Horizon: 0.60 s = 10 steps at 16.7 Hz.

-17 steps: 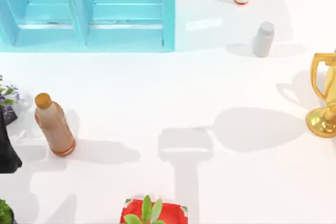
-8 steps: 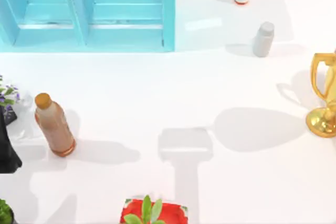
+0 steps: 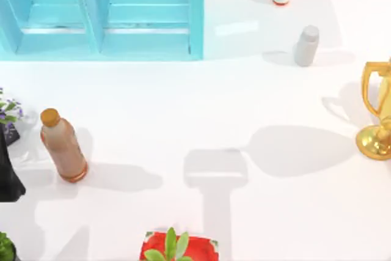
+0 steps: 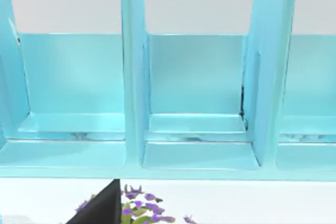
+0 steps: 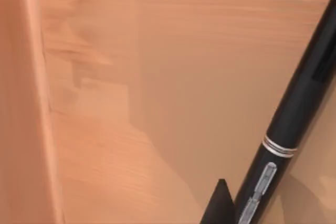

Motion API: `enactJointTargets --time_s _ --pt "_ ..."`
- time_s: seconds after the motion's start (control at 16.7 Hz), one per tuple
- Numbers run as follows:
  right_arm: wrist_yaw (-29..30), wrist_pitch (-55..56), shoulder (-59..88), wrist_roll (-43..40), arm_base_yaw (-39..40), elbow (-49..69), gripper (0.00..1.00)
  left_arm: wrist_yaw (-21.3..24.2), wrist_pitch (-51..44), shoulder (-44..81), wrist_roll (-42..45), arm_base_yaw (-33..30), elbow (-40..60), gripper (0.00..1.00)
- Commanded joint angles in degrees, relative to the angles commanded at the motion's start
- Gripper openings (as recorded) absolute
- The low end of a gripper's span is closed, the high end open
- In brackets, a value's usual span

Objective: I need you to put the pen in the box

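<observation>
Just beside the one dark fingertip of the right gripper (image 5: 220, 205) that the right wrist view shows lies the slim black stick pen with a thin pale ring (image 5: 294, 114). Its long axis runs slantwise away from that tip, over a plain orange-brown wooden surface (image 5: 131, 103). Pen and tip look almost touching, but the far side of the pen is out of sight. I cannot tell whether these fingers are clamped on it or merely alongside.

The large light turquoise-blue box with inner dividers (image 3: 195, 16) stands at the far left of the white desk (image 3: 244, 102). The left gripper (image 4: 105, 211) faces its open compartments squarely, with a purple-flowered plant (image 4: 139, 211) close below its tip. How wide the left fingers stand I cannot tell either, and nothing is seen in them.

So, as I judge it, the coming move turns on this: the pen is with the right arm, while the box lies nearer the left. The pen must travel leftward across the desk, and a slender shaft should go in along a compartment rather than across a divider.
</observation>
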Motion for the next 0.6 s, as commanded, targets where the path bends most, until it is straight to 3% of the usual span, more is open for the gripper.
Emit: enactJointTargets --time_s 0.24,0.6 --pt "0.0 0.0 0.0 0.0 0.0 0.0 0.98 0.0 0.0 0.0 0.0 0.0 0.0 1.0" --pt "0.0 0.0 0.0 0.0 0.0 0.0 1.0 0.0 0.0 0.0 0.0 0.0 0.0 1.0"
